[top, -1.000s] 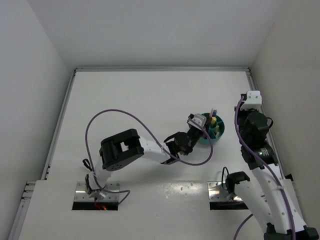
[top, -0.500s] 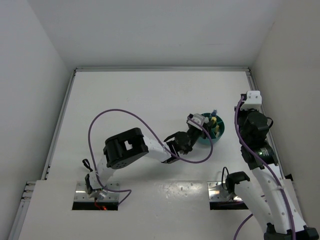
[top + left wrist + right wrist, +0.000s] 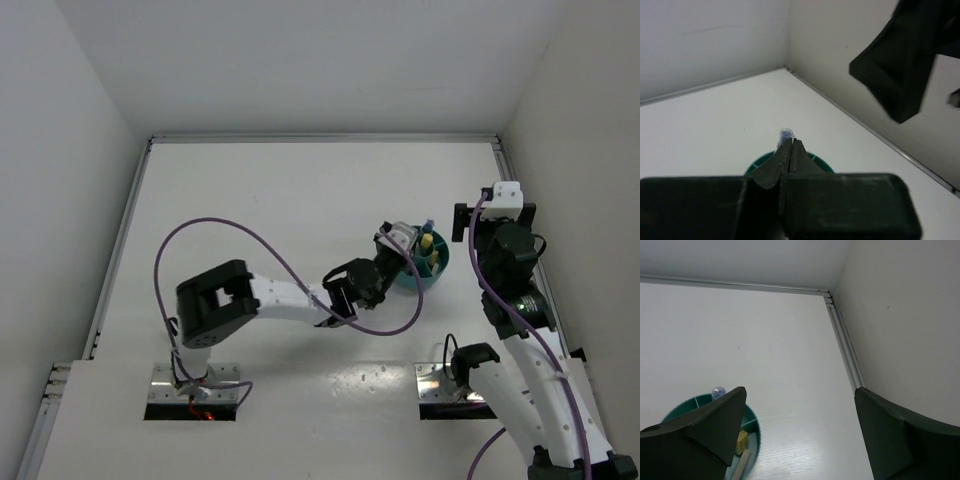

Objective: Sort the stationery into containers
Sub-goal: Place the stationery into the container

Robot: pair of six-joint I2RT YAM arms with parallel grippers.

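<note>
The round teal tub [image 3: 438, 265] stands right of the table's middle, holding a yellow marker [image 3: 427, 243] and an upright clear-blue tube [image 3: 428, 224]. My left gripper [image 3: 410, 250] hovers at the tub's near-left rim. In the left wrist view its jaws [image 3: 791, 142] are pressed shut with nothing between them, the tube's tip [image 3: 786, 133] just beyond and the tub's rim [image 3: 820, 161] below. My right gripper [image 3: 495, 212] hangs open to the tub's right. Its wrist view shows the gripper [image 3: 800, 390] wide apart, with the tub [image 3: 756, 442], a yellow piece [image 3: 742, 441] and a grey eraser [image 3: 742, 465] at lower left.
White walls enclose the table on three sides, and a raised rail [image 3: 845, 350] runs along the right edge near the right gripper. The left arm's purple cable [image 3: 230, 230] loops over the table's middle. The right gripper's dark finger [image 3: 905, 65] looms close in the left wrist view.
The left gripper opened over the tub and shut again, empty; the blue tube now stands in the tub. The right gripper's jaws spread wide. The left arm's elbow swung left.
</note>
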